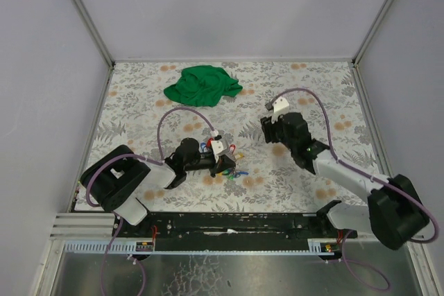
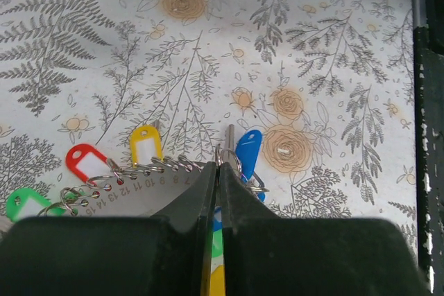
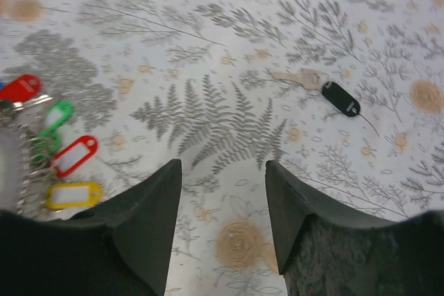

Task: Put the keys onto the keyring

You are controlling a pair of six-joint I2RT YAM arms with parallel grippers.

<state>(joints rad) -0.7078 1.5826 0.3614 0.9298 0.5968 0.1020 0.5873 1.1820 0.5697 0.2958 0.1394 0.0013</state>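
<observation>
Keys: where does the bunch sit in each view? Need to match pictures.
Top external: the keys lie just below centre, around the left fingers.
Left wrist: lower left to centre, just ahead of those shut fingers.
Right wrist: left edge, mid-height and lower, beside the open right fingers.
Shared landmark: the fern-and-rose table cover.

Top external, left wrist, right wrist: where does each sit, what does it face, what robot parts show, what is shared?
Top external: above, behind the robot, facing down on table; both arms show.
Left wrist: looks past shut left gripper at keys.
Right wrist: looks past open right gripper at table.
Shared: both wrist views show keys.
</observation>
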